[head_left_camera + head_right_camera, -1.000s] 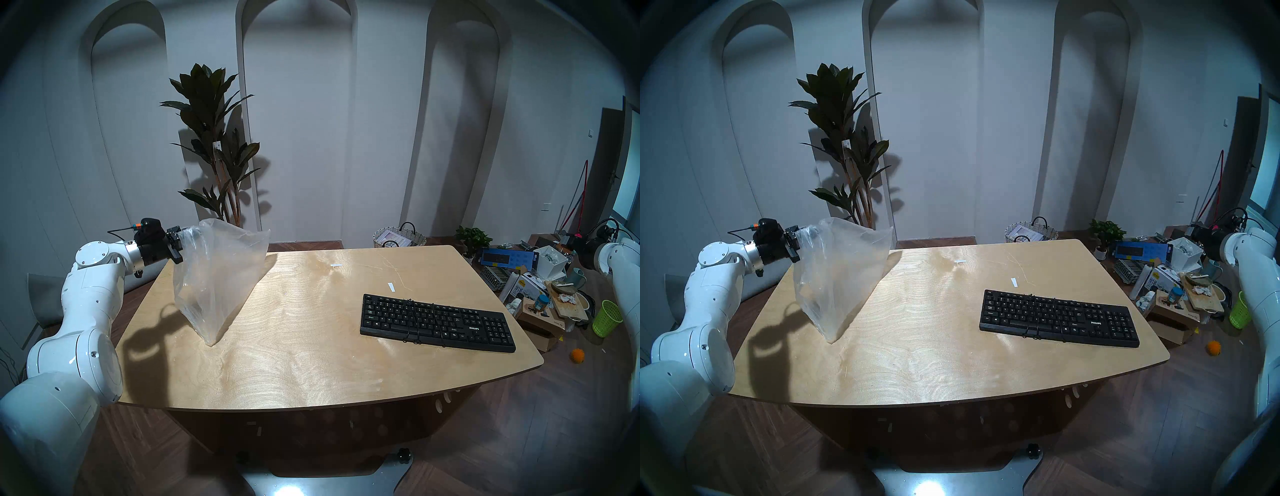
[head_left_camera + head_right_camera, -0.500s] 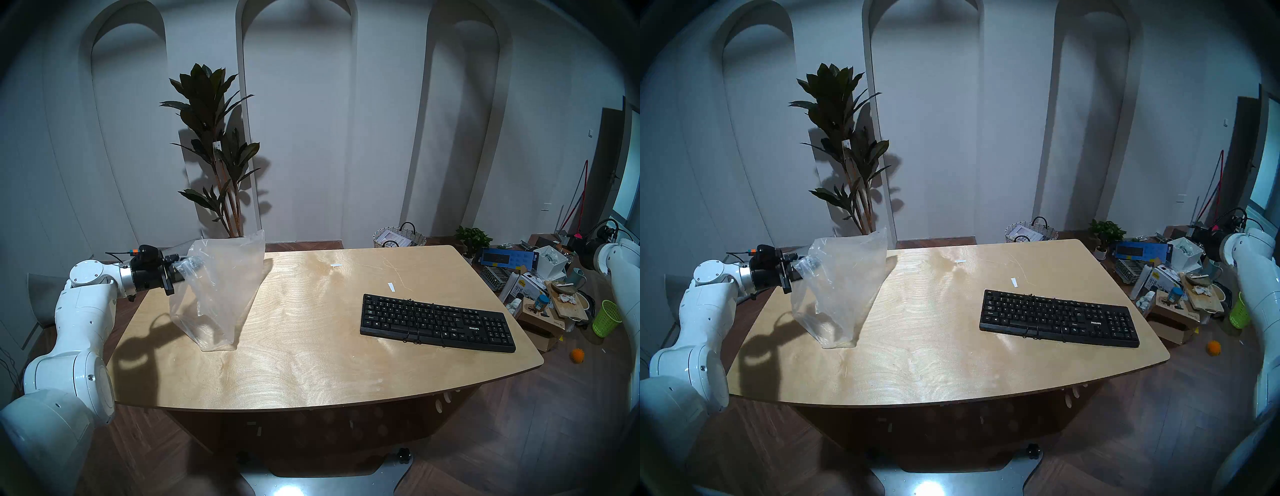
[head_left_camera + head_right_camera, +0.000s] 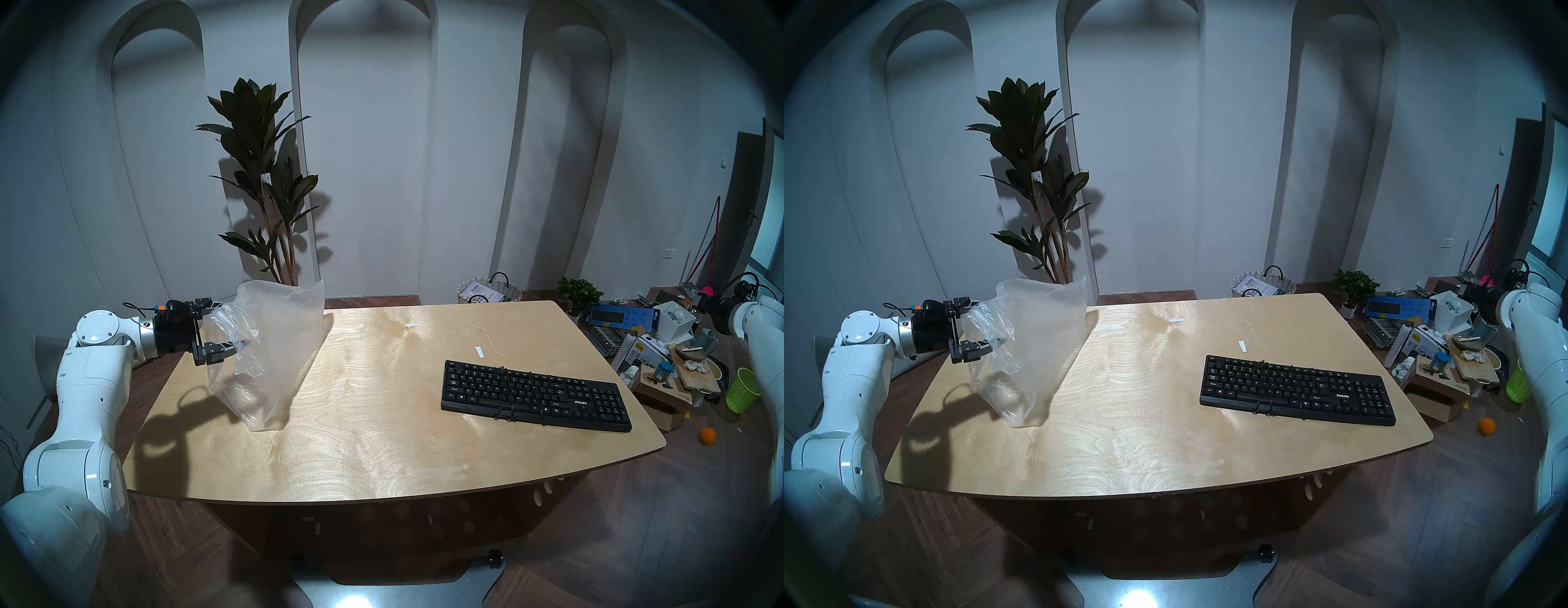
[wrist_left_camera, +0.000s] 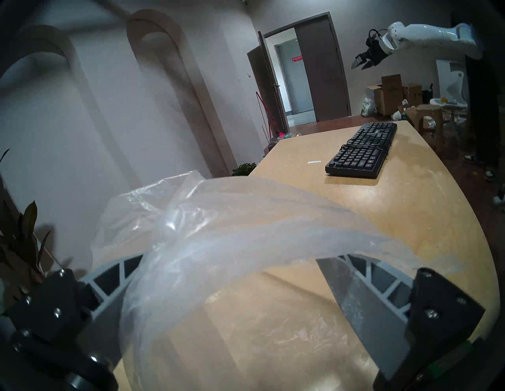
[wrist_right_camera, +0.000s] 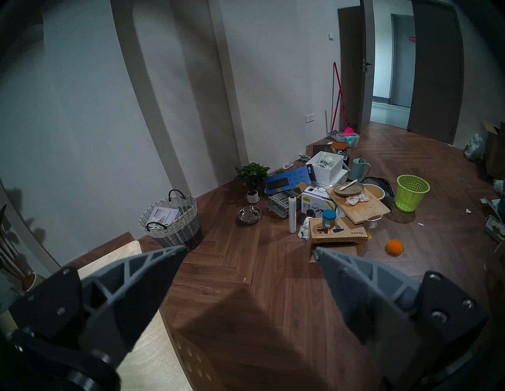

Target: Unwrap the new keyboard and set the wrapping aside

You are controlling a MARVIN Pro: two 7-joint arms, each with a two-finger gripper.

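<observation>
The black keyboard (image 3: pixel 534 395) (image 3: pixel 1297 390) lies unwrapped on the right part of the wooden table (image 3: pixel 382 458), its cable bundled across the keys. The wrapping (image 3: pixel 275 348) (image 3: pixel 1034 352), a crinkled clear plastic bag, stands slumped on the table's far left part. My left gripper (image 3: pixel 227 326) (image 3: pixel 987 325) is at the bag's upper left edge, open. In the left wrist view the wrapping (image 4: pixel 218 232) drapes loosely between the spread fingers of the gripper (image 4: pixel 229 258). My right gripper (image 5: pixel 249 248) hangs open and empty over the floor, right of the table.
Two small white tape strips (image 3: pixel 479 351) (image 3: pixel 410 325) lie on the table behind the keyboard. A tall plant (image 3: pixel 267 182) stands behind the bag. On the floor to the right are a wicker basket (image 3: pixel 488 291), a blue keyboard box (image 3: pixel 623 316), clutter and a green bin (image 3: pixel 742 388).
My left gripper came down and back toward the table's left edge with the bag, then opened. The bag's bottom settled on the table and the bag slumped. The keyboard stayed put.
</observation>
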